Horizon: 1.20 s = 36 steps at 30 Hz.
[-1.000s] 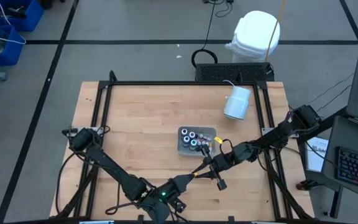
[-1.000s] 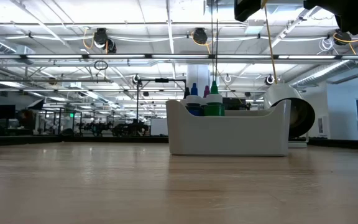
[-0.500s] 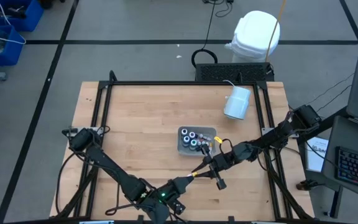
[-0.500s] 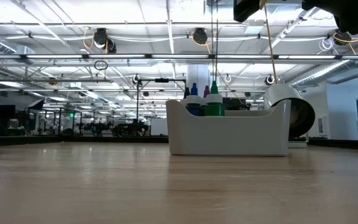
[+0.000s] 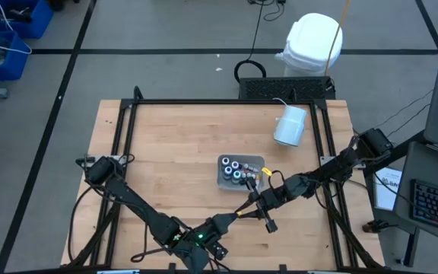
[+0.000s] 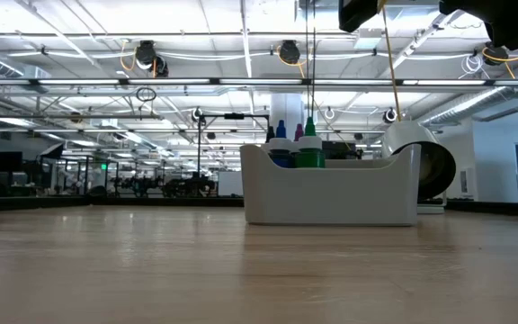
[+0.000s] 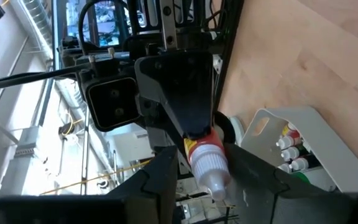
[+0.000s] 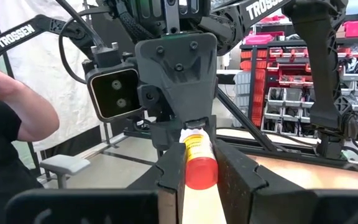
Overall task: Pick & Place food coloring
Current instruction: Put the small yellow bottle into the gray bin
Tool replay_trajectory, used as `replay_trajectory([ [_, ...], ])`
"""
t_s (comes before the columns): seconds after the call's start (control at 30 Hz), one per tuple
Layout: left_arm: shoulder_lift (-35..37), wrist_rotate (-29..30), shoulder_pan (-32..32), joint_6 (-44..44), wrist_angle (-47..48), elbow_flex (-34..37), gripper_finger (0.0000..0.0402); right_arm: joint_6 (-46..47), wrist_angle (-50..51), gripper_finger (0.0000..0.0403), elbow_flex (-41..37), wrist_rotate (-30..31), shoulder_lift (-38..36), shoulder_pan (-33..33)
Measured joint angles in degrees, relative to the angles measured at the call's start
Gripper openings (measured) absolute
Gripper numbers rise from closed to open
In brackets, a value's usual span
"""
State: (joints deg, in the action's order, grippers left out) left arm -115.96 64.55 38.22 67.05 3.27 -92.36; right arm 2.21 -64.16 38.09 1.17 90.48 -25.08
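One small bottle of food coloring hangs in the air between the two arms, above the front of the desk and just in front of the tray, not touching either. The left pincer is still open around the white nozzle end and the right pincer is clamped on the red base end, so both are at the same bottle, tip to tail. The left wrist view shows its white cap pointing back between that arm's fingers.

The other bottles stand upright in the tray, packed close together, with blue and green tops showing over its wall in the low view.

The bottle looks light and made of thin plastic, so it probably gives a little under a squeeze. Its round, smooth body could twist or slip out of flat fingers. The narrow nozzle is a poor hold, being tapered and slick. The wider body near the label seems the safer place to grip, across its width. If one pincer lets go before the other is firm, the bottle may tip or drop.
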Motion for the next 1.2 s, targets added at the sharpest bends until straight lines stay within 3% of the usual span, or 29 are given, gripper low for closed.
replay_trajectory([
  [0.37,0.0,0.0,-0.1,0.2,1.5,0.0,0.0077,0.1,0.3,0.0059,0.0,0.0,0.0,0.0],
  [0.9,0.0,0.0,-0.1,0.1,1.6,0.0,0.0074,-1.5,0.2,0.0060,-0.1,0.1,0.0,0.0],
  [1.03,0.0,0.2,-0.1,-0.7,1.6,0.0,0.0074,-2.3,0.2,0.0082,-0.1,1.9,0.0,-0.1],
  [1.2,0.0,2.2,0.0,-1.7,1.8,0.0,0.0074,-6.7,0.9,0.0139,-0.1,6.3,0.0,-0.1],
])
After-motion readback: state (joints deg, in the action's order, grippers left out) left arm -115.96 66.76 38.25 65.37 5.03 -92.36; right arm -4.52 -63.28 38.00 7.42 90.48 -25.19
